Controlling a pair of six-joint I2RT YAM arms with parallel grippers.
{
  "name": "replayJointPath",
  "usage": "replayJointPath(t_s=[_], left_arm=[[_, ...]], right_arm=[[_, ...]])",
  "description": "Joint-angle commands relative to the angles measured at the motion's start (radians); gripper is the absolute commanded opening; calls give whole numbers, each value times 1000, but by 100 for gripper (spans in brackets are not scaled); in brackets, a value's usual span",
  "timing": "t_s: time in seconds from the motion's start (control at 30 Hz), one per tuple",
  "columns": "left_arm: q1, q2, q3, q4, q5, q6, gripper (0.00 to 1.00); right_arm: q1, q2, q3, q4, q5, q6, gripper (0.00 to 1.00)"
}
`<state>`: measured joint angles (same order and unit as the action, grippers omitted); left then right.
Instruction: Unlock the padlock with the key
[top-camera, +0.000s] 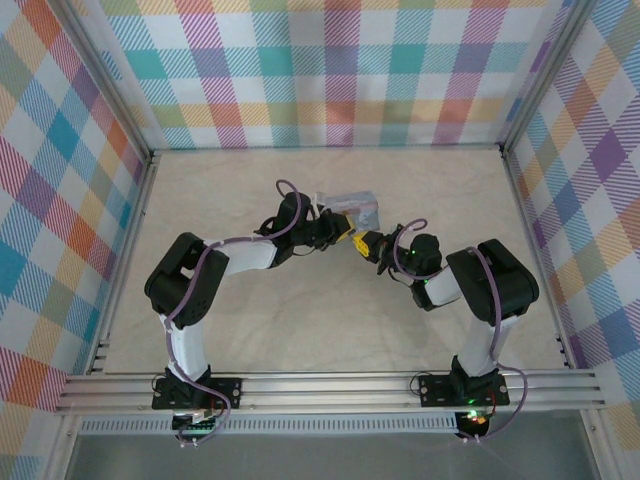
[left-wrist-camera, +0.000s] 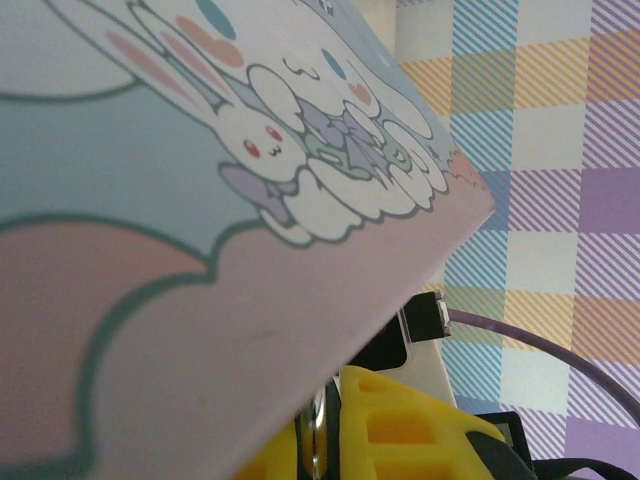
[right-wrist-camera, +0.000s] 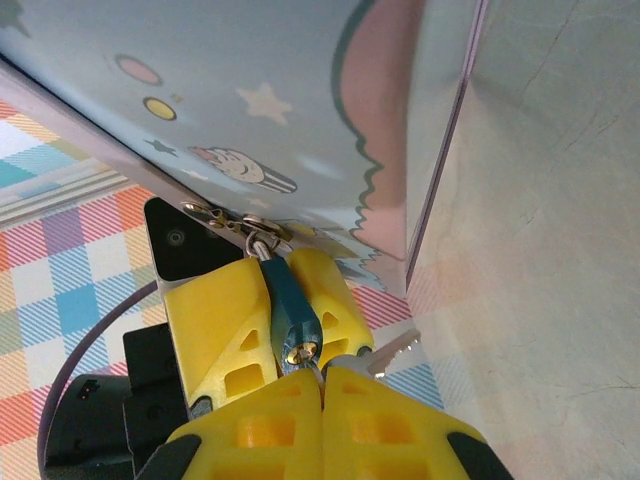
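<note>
The small dark teal padlock (right-wrist-camera: 288, 300) hangs by its shackle from the clasp of the pale-blue tin (right-wrist-camera: 300, 90). Its brass keyhole faces the right wrist camera. My left gripper (right-wrist-camera: 295, 345) is shut on the padlock's body, one yellow finger on each side. My right gripper (right-wrist-camera: 322, 385) is shut on the head of the silver key (right-wrist-camera: 398, 348). The key's blade sticks out to the right, beside the keyhole and not in it. From above, the left gripper (top-camera: 340, 237) and right gripper (top-camera: 368, 247) meet just in front of the tin (top-camera: 352, 208). In the left wrist view a metal edge shows between the yellow fingers (left-wrist-camera: 400, 430), under the tin (left-wrist-camera: 200, 200).
The beige table (top-camera: 330, 320) is closed in by checked walls (top-camera: 330, 70) at the back and both sides. An aluminium rail (top-camera: 330, 390) carries both arm bases along the near edge. Purple cables loop above both wrists.
</note>
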<state>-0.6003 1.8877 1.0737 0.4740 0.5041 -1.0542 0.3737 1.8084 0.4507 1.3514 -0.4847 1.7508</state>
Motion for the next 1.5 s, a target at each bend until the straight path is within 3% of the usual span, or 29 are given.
replayJointPath(t_s=[0.0, 0.23, 0.87, 1.07, 1.27, 1.47], left_arm=[[-33, -52, -8, 43, 122, 10, 9], [-35, -48, -4, 43, 131, 9, 7], [-42, -47, -9, 23, 142, 20, 7], [-37, -58, -2, -68, 91, 81, 7], [-32, -51, 32, -213, 32, 167, 8], [-32, -36, 37, -240, 22, 171, 9]], right_arm=[[-2, 6, 40, 18, 20, -9, 0], [-1, -47, 50, -95, 34, -98, 0], [-1, -17, 52, -95, 46, -112, 0], [-6, -16, 23, -108, 35, -138, 0], [-22, -57, -62, -166, 14, -207, 30], [-35, -218, -110, -433, 4, -364, 33]])
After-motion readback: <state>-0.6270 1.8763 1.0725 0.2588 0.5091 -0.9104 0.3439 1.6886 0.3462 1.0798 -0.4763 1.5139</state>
